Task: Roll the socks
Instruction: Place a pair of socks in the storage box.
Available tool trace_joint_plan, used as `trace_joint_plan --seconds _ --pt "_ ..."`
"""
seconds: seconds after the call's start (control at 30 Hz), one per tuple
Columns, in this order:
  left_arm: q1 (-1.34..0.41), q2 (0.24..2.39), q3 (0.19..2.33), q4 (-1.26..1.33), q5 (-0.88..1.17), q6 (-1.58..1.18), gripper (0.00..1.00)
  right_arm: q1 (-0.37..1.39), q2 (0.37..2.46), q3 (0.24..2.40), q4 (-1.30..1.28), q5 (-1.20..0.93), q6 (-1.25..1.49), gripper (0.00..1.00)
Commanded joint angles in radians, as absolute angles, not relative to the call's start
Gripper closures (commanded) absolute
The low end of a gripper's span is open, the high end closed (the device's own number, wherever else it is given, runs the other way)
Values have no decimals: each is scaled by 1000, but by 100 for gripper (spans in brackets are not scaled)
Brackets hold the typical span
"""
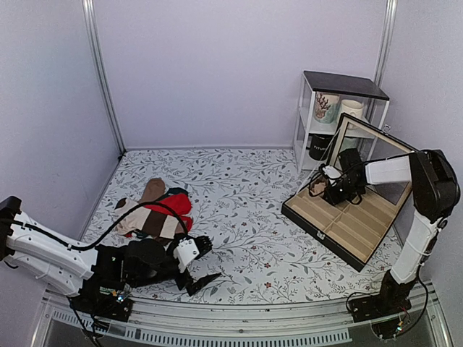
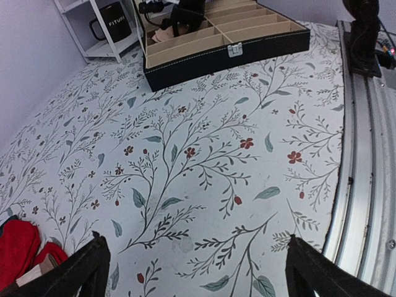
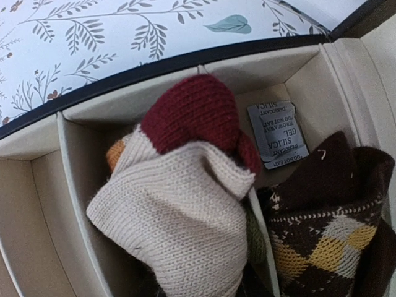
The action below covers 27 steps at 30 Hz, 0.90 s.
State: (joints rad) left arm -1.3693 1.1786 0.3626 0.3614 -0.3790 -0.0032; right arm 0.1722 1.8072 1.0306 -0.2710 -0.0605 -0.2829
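The socks are a bunched tan-beige bundle with a dark maroon end, sitting in the compartment next to the corner one of the divided box. My right gripper hangs over that compartment near the box's far left corner. Its fingers are hidden behind the bundle in the right wrist view, and it is opening. My left gripper is open and empty just above the floral tablecloth near the front edge. Its two black fingertips are spread wide in the left wrist view.
A pile with a bright red sock and a cream brown-banded sock lies at the left. The black box with its lid raised stands at the right, behind it a white shelf with mugs. A dark argyle sock fills the neighbouring compartment.
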Motion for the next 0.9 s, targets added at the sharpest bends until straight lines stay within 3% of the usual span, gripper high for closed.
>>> trace_joint_plan --seconds 0.0,0.37,0.87 --pt "-1360 1180 391 357 -385 9 1 156 1955 1029 -528 70 -235 74" --pt "-1359 1174 393 331 -398 7 0 155 1905 1010 -551 78 -172 55" --pt "-1360 1159 399 320 -408 10 0 155 1723 1118 -570 -64 -104 43"
